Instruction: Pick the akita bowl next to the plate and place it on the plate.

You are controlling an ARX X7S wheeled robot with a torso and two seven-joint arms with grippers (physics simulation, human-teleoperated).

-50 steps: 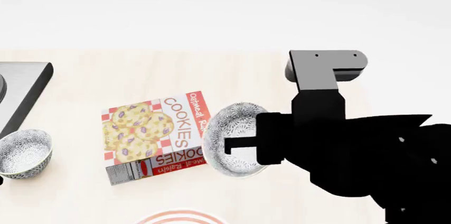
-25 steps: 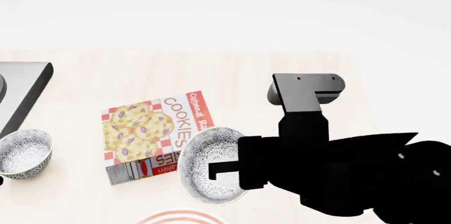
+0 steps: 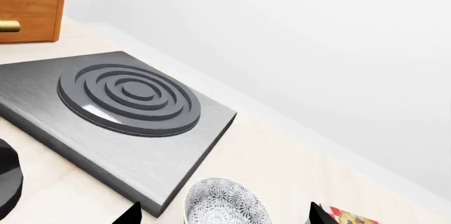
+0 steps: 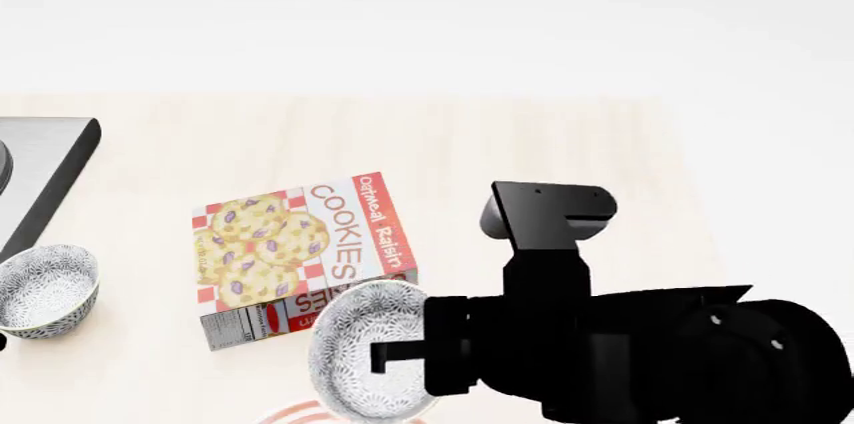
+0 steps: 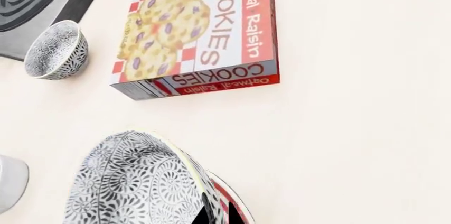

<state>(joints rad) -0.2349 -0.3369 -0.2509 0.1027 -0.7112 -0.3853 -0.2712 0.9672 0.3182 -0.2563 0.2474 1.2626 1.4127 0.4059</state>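
The akita bowl [image 4: 370,362] is off the table, pinched at its rim by the right gripper [image 4: 400,355], whose dark finger crosses the bowl's white inside in the head view; the bowl is tilted so its opening faces up toward the camera, and nothing lies in it. It hangs at the near edge of the table, in front of the cookie box and just above the plate [image 4: 310,411], of which only a thin arc of red rings shows at the bottom of the head view; in the right wrist view the plate's red-ringed rim [image 5: 233,205] peeks out from behind the bowl's patterned wall [image 5: 130,179]. Whether bowl and plate touch cannot be told. There are two speckled bowls in all: the second bowl [image 4: 44,289] stands upright and empty on the table at the far left, near the corner of the stove plate [image 4: 47,159]. There is one plate, and one cookie box [image 4: 296,254] lying flat between the two bowls, printed "Oatmeal Raisin Cookies". One grey rounded thing [image 5: 10,182] shows at the edge of the right wrist view, too cut off to name. The left wrist view looks over the stove plate's ringed burner [image 3: 127,97] toward the second bowl [image 3: 225,205]; two dark fingertips [image 3: 130,214] of the left gripper stand spread apart at the frame edge with nothing between them.
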